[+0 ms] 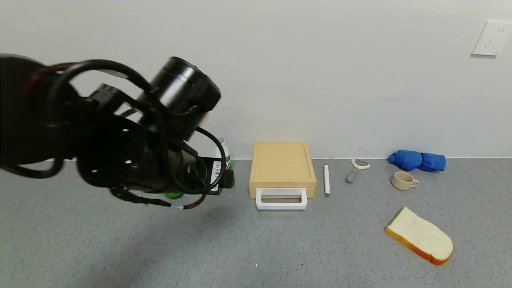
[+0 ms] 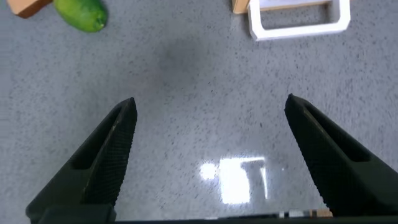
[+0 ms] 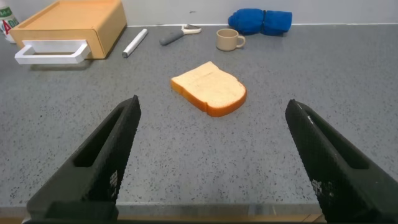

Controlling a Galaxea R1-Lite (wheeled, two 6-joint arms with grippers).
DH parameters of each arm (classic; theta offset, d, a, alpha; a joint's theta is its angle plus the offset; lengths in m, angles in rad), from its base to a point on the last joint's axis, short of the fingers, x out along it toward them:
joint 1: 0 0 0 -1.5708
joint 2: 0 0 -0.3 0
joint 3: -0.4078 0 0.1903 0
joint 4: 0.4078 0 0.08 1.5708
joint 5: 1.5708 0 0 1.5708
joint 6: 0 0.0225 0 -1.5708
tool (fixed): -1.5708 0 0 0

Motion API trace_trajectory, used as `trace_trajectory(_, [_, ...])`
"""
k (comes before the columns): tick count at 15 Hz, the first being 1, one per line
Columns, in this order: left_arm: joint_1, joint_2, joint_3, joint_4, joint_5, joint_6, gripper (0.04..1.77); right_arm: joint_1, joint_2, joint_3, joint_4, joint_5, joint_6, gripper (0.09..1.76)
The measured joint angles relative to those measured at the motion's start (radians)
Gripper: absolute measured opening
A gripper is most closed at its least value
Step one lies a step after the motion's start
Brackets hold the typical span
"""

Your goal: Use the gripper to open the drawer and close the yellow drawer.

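Two grippers show, each with its fingers spread wide and gripping nothing. The left gripper (image 2: pixel 208 162) hangs above bare grey desk (image 1: pixel 256 248), and in the head view its arm fills the left half of the frame, so its fingers (image 2: pixel 99 162) are hidden there behind the black housing and cables. That bulk also covers most of a white bottle (image 1: pixel 225 154) and a green fruit (image 1: pixel 173 195), of which only slivers show; the wrist view shows the fruit (image 2: pixel 81 14) at its upper left, beside an orange-brown object cut off by the frame edge. The drawer (image 1: pixel 282 168) sits at centre frame against the wall, its tray pushed in, its white loop handle (image 1: pixel 281 200) facing the camera. Right of it lie a white pen (image 1: pixel 326 180), a peeler (image 1: pixel 355 169), a cup (image 1: pixel 404 180), a blue cloth (image 1: pixel 418 160) and a bread slice (image 1: pixel 420 236). The right gripper (image 3: pixel 211 162) appears only in its own wrist view, well above the desk with the bread ahead of it.
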Motion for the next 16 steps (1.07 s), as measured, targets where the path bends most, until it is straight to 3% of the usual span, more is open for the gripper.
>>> trace_trajectory(4, [0.006,-0.252,0.226,-0.076,-0.071,0.127,1.72,0.000,0.000,0.000,0.000,0.000,0.000,1.71])
trace_trajectory(10, [0.063,-0.635,0.578,-0.310,-0.224,0.352,1.72,0.000,0.000,0.000,0.000,0.000,0.000,1.71])
trace_trajectory(14, [0.095,-0.861,0.657,-0.322,-0.212,0.399,1.72,0.000,0.000,0.000,0.000,0.000,0.001,1.71])
trace_trajectory(16, [0.163,-0.953,0.663,-0.296,-0.173,0.411,1.72,0.000,0.000,0.000,0.000,0.000,0.000,1.71])
